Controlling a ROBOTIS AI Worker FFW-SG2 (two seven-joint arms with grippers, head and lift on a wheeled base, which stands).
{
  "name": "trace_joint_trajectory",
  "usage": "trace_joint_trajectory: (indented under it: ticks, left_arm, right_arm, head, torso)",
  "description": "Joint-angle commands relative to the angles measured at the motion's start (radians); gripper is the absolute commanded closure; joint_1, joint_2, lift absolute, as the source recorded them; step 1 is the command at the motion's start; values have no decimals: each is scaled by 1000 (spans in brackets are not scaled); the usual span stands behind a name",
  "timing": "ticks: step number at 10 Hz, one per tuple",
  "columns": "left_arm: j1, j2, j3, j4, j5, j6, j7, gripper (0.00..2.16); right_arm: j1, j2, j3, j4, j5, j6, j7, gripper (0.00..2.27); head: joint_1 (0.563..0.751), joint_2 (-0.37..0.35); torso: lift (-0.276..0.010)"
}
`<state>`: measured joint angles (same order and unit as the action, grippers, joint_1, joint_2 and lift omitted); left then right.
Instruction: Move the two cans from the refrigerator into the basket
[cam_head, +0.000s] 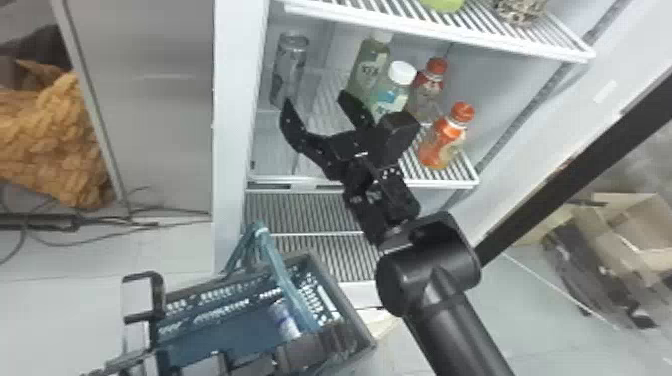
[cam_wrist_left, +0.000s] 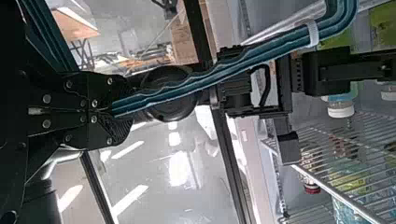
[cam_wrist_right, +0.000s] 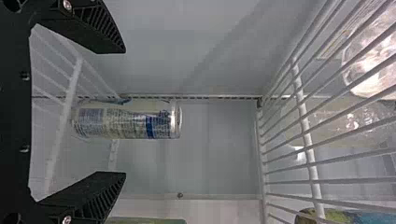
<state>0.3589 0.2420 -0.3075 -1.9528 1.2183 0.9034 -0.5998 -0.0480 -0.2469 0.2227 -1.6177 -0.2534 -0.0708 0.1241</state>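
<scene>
Open room is left before the can (cam_head: 290, 70), bounded by the refrigerator frame (cam_head: 237, 125) leftward, the upper shelf (cam_head: 425, 32) above and the white-capped bottle (cam_head: 392, 95) rightward.

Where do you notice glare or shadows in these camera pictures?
Head view: a faint streak of light on the grey panel left of the refrigerator; left wrist view: bright white patches on the pale surface beyond the basket's teal handle; right wrist view: a darker diagonal band, probably shadow, on the inner wall, and shine on the can's rim.
</scene>
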Motion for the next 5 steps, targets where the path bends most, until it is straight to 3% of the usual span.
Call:
trace_joint_trajectory:
  ticks: [1,5]
  left_arm:
    - [-3,0,-2,0,0,0,0,1204]
    - [-8,2,-8,5,6,0,0,1204]
  right_arm:
    - [-36,1,17,38,-4,-15,-9,61]
    - [-114,0,60,117,-28,-37,-41,48]
  head:
    - [695,-313]
    - [695,-300]
  torso:
    - [-276]
    - [-276]
